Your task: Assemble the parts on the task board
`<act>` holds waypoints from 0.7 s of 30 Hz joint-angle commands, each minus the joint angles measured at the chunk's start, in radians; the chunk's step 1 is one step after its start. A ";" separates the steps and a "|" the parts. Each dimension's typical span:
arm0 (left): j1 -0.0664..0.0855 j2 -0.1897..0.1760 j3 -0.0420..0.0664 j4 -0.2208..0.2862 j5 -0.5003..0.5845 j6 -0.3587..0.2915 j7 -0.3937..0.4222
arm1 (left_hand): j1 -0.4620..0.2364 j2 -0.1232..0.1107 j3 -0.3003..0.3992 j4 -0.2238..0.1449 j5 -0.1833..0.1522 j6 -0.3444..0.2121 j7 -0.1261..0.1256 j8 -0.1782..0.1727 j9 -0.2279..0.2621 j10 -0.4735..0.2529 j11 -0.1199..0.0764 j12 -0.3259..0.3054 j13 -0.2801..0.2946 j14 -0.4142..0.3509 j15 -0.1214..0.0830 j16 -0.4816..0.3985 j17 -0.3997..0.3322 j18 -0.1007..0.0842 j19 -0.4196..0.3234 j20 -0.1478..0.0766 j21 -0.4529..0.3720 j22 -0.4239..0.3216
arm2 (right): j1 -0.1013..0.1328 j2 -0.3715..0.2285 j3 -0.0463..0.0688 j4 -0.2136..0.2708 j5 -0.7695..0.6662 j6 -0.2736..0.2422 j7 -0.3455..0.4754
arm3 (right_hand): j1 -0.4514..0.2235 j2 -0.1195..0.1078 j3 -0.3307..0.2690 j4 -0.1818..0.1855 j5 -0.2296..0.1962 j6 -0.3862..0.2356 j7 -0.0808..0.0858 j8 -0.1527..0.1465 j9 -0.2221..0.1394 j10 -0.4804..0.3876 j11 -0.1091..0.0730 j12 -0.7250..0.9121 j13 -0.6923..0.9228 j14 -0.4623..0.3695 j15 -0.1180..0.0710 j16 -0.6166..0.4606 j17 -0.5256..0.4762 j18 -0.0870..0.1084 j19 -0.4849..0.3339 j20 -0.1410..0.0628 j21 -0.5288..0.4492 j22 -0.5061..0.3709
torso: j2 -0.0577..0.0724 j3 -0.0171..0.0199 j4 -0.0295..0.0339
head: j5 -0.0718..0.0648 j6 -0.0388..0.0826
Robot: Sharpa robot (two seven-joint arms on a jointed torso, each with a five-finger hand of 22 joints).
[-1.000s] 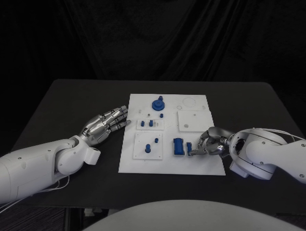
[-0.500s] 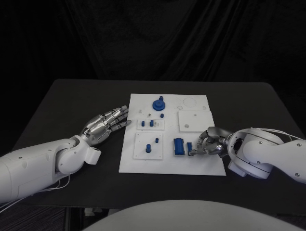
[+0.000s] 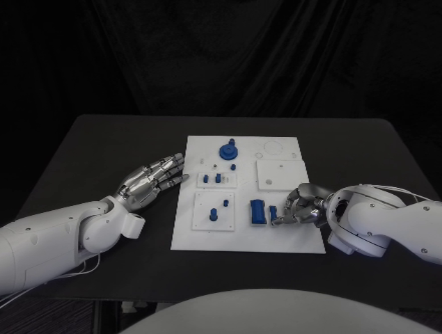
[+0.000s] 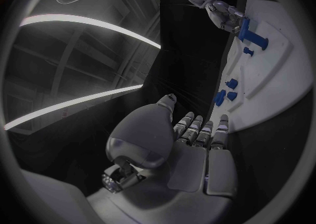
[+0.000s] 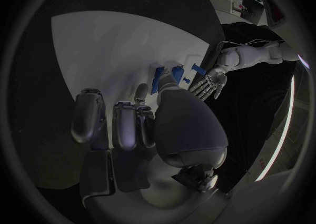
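1. Blue is what matters here: a small blue part [image 3: 273,213] sits near the front of the task board [image 3: 291,240], just beside a larger blue block [image 3: 257,211], and the right hand [image 3: 303,206] is right on it.
2. Its fingers [image 3: 284,217] curl in around that small piece and look to be pinching it, probably to steady it for seating; the contact itself is too small to see plainly.
3. From the right wrist view, the right hand's fingers [image 5: 125,121] hang over the white board with blue pieces [image 5: 158,79] just beyond their tips.
4. Further back on the board, two short pegs [image 3: 213,179] stand in a narrow oblong plate, a round knobbed part [image 3: 227,150] sits near the far edge, and another upright pin [image 3: 215,213] waits in the near-left plate, so by my reading the assembly is partway along.
5. Off to the side, the left hand [image 3: 152,178] hovers above the black desk [image 3: 100,153] just beside the board's left edge, fingers spread and grasping nothing, apparently parked clear so the right hand has room.
6. The next move calls for a careful, straight placement of that small part, since a tilt could jam it against the block.
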State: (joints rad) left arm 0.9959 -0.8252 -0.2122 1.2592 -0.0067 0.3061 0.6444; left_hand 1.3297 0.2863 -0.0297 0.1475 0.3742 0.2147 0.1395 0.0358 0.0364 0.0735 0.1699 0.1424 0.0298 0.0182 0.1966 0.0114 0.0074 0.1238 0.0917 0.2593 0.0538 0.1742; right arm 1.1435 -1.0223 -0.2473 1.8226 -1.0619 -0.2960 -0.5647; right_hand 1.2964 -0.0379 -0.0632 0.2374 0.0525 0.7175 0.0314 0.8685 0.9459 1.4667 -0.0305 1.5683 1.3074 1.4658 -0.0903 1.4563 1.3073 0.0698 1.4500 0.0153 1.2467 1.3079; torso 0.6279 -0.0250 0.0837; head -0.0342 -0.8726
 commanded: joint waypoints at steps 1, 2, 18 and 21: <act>-0.002 0.002 0.001 0.002 0.005 0.011 0.013 | -0.003 -0.002 0.001 -0.003 0.007 0.004 0.016 0.004 0.001 0.001 0.005 0.004 0.002 0.004 0.002 0.005 0.001 0.014 0.004 0.006 0.005 0.000 | -0.003 0.001 0.000 -0.001 -0.008 -0.002 -0.017 | 0.009 -0.002 0.000 -0.008 -0.005 -0.007 -0.002 0.004 0.001 0.104 -0.009 0.003 0.263 0.055 -0.007 -0.006 0.058 -0.001 -0.006 0.000 -0.004 0.172 | 0.000 0.0007 -0.0005 | 0.001 0.000; -0.002 0.002 0.001 0.002 0.005 0.011 0.013 | -0.003 -0.002 0.001 -0.003 0.007 0.004 0.016 0.004 0.001 0.001 0.005 0.004 0.002 0.004 0.002 0.005 0.001 0.014 0.004 0.006 0.005 0.000 | -0.003 0.002 0.000 -0.001 -0.008 -0.003 -0.016 | 0.010 -0.002 0.000 -0.008 -0.005 -0.007 -0.003 0.005 0.002 0.104 -0.009 0.003 0.263 0.055 -0.007 -0.006 0.058 -0.001 -0.006 0.000 -0.004 0.172 | -0.001 0.0006 -0.0008 | 0.002 0.000; -0.003 0.001 0.001 0.002 0.005 0.012 0.015 | -0.003 -0.001 0.001 -0.005 0.007 0.003 0.016 0.004 0.001 0.001 0.006 0.004 0.001 0.004 0.002 0.005 0.001 0.014 0.004 0.006 0.005 0.000 | -0.004 0.005 0.000 -0.004 -0.008 -0.012 -0.012 | 0.025 0.018 -0.005 -0.013 -0.005 -0.006 -0.005 0.022 0.013 0.104 -0.011 0.003 0.263 0.057 -0.008 -0.003 0.062 -0.002 -0.003 -0.001 0.004 0.174 | -0.002 -0.0003 0.0016 | 0.001 0.000; -0.003 0.001 0.001 0.003 0.005 0.012 0.018 | -0.003 -0.001 0.001 -0.005 0.007 0.003 0.016 0.004 0.001 0.001 0.006 0.004 0.001 0.004 0.002 0.005 0.001 0.014 0.004 0.006 0.005 0.000 | -0.004 0.004 0.000 -0.004 -0.008 -0.010 -0.011 | 0.033 0.021 -0.007 -0.016 -0.005 -0.006 -0.006 0.026 0.016 0.104 -0.012 0.003 0.263 0.057 -0.009 -0.002 0.064 -0.003 -0.002 -0.002 0.006 0.174 | -0.002 -0.0002 0.0015 | 0.002 0.000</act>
State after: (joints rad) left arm 0.9942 -0.8258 -0.2123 1.2592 -0.0067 0.3066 0.6450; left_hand 1.3297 0.2863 -0.0298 0.1475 0.3742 0.2147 0.1395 0.0358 0.0362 0.0735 0.1699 0.1424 0.0298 0.0182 0.1966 0.0114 0.0073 0.1237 0.0917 0.2593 0.0538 0.1742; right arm 1.1419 -1.0176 -0.2473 1.8178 -1.0632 -0.2990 -0.5652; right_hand 1.3200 -0.0142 -0.0689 0.2260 0.0526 0.7141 0.0278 0.8917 0.9608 1.4669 -0.0377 1.5682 1.3074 1.4658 -0.0903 1.4563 1.3080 0.0698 1.4500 0.0154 1.2467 1.3076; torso 0.6259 -0.0249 0.0844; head -0.0323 -0.8726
